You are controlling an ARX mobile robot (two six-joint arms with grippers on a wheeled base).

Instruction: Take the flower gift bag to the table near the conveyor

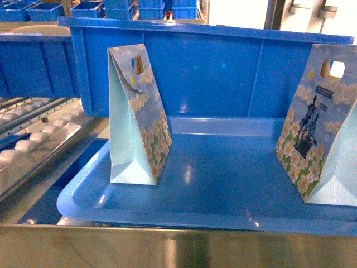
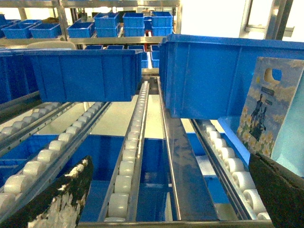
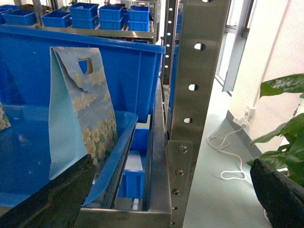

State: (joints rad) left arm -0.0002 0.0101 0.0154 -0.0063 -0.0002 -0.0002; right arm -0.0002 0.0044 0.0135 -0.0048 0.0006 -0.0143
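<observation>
Two flower gift bags stand upright in a shallow blue tray [image 1: 184, 184], just behind a steel rail [image 1: 167, 245] at the rack's front edge. One bag, the left bag [image 1: 136, 117], rests toward the left; the right bag [image 1: 321, 123] sits at the right rim, nearest the right end effector [image 3: 166, 190]. Both end effectors are spread wide and hold nothing; the left end effector [image 2: 166, 190] faces roller tracks [image 2: 128, 166] instead. Standing upright likely keeps the handle cutouts reachable. Behind the bags a tall blue bin [image 1: 223, 67] blocks the far side, and a steel post [image 3: 197, 95] crowds the right. No tabletop is visible.
</observation>
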